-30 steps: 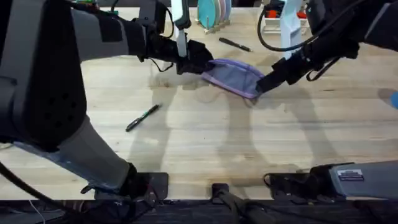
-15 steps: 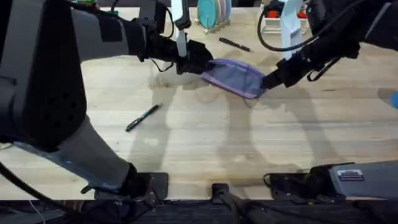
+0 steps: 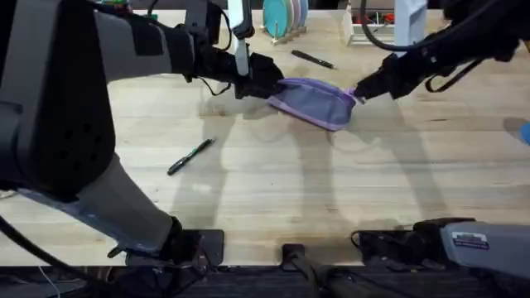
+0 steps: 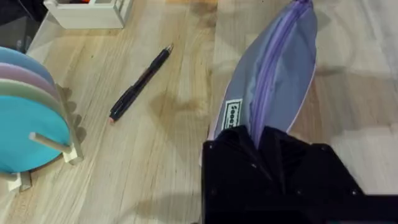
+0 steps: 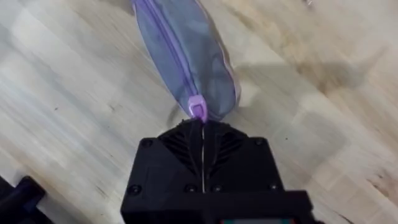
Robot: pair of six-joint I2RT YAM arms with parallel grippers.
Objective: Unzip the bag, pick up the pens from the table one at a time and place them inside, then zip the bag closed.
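We log both arms reaching forward over the table toward its far half, converging on the bag from opposite ends.

Left arm: it stretches across from the lower left, forearm roughly level. The left gripper is pressed together on the near end of the bag; in the left wrist view its black fingers pinch the fabric just beside a small white label, and the closed zipper line runs straight away from them.

Right arm: it comes in from the far right, angled down toward the bag's other end. The right gripper meets that end. In the right wrist view the jaws are pressed together with only a thin seam between them, and the lilac zipper pull sits right at their tips. We cannot tell whether the pull is truly clamped or merely touching.

Bag: it spans between the two grippers, lavender with a greyish panel, zipper still shut along its length.

Pens: one pen lies well apart from the left gripper, toward the arm bases, on bare wood. The other pen lies beyond the bag, near a rack of round plates.

Open room: wide clear planks lie on the base side of both grippers. Beyond them, the plate rack and a white rack crowd the far edge.
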